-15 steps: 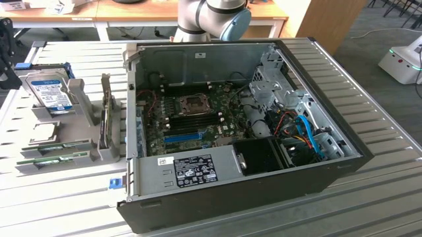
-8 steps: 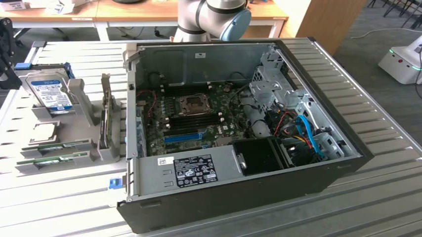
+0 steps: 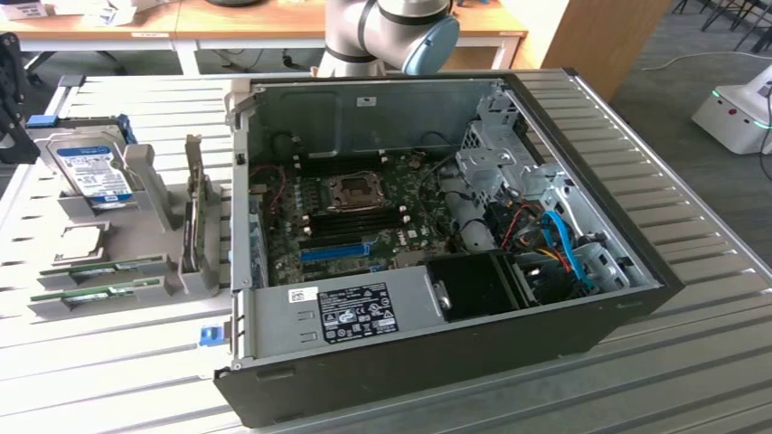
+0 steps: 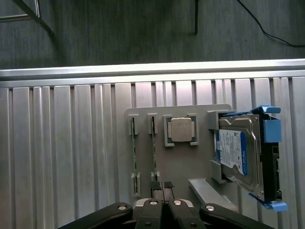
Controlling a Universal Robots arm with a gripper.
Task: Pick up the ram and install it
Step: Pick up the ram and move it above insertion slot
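Two ram sticks stand on edge in a grey holder (image 4: 200, 164): one ram stick (image 4: 153, 150) and, beside it, a second ram stick (image 4: 135, 157). In the exterior view the same ram sticks (image 3: 103, 268) (image 3: 97, 294) lie at the holder's near end, left of the open computer case (image 3: 399, 362). My gripper (image 4: 162, 187) hangs above the holder with its fingers shut and nothing between them. Its tips line up near the end of the first stick, apart from it. The motherboard (image 3: 362, 212) lies bare inside the case, with dark memory slots (image 3: 362, 222) under the processor socket.
The holder also carries a silver processor (image 4: 181, 130) and a hard drive with a blue label (image 4: 238, 152) in a blue bracket. Tall grey brackets (image 3: 199, 226) stand on the holder's side toward the case. The arm's base (image 3: 380, 36) rises behind the case. The ribbed metal table (image 4: 66, 157) ends just beyond the holder.
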